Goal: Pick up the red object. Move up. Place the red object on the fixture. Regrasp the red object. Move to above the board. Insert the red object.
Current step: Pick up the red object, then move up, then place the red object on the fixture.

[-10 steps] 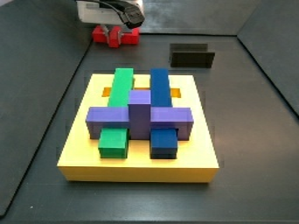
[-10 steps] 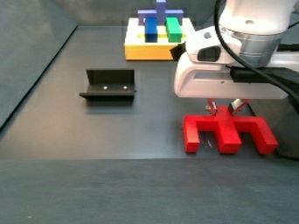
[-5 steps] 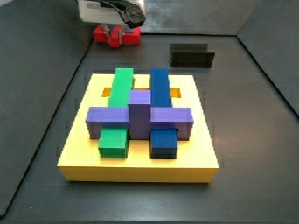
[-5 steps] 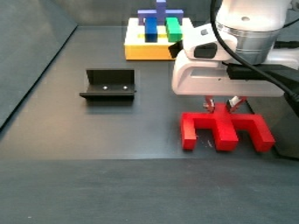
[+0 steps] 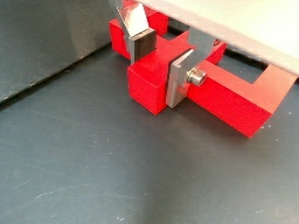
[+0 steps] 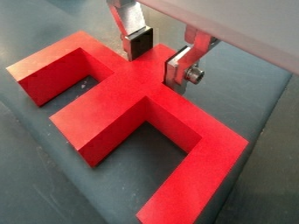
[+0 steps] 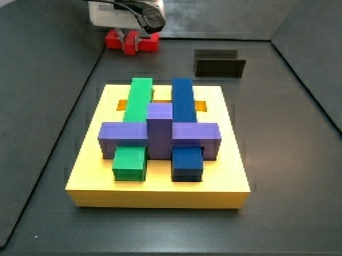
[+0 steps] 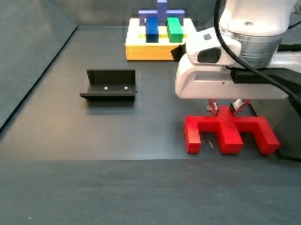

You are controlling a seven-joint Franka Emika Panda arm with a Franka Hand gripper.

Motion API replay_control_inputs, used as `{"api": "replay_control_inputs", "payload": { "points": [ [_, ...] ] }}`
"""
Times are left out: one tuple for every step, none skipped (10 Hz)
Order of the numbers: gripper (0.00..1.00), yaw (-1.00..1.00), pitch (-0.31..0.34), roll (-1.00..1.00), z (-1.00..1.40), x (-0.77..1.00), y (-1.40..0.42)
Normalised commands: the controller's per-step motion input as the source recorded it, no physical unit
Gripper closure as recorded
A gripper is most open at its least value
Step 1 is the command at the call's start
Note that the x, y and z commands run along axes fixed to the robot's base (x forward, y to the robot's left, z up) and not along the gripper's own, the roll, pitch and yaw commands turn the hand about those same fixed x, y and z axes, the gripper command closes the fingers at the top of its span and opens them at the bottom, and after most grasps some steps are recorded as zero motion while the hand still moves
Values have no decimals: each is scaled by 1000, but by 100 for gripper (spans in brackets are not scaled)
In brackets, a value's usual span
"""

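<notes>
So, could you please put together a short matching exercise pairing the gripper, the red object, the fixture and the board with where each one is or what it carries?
Things:
1. gripper
2. red object
3. fixture
4. board

Descriptions:
A. yellow slab bearing green, blue and purple blocks
B. lying flat on the dark floor
C. standing alone with nothing on it, apart from the arm
D. fingers on either side of the red middle stub

Pairs: 1-D, 2-B, 3-C, 4-A
</notes>
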Motion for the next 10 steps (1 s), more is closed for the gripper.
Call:
{"api": "replay_control_inputs", "payload": {
  "points": [
    [100,0,0,0,0,0,0],
    [100,0,0,0,833,0,0],
    [100,-5,41,-14,775,-72,-47],
    [100,-6,79,4,599,-90,-36],
    [100,-6,78,58,329,-49,-12],
    [100,0,0,0,0,0,-29],
    [100,-29,-86,-89,0,66,-237],
    [100,-23,-91,-386,109,411,-200],
    [100,0,-180,-571,177,443,-169],
    [100,51,-177,-577,131,511,-231]
  ]
}}
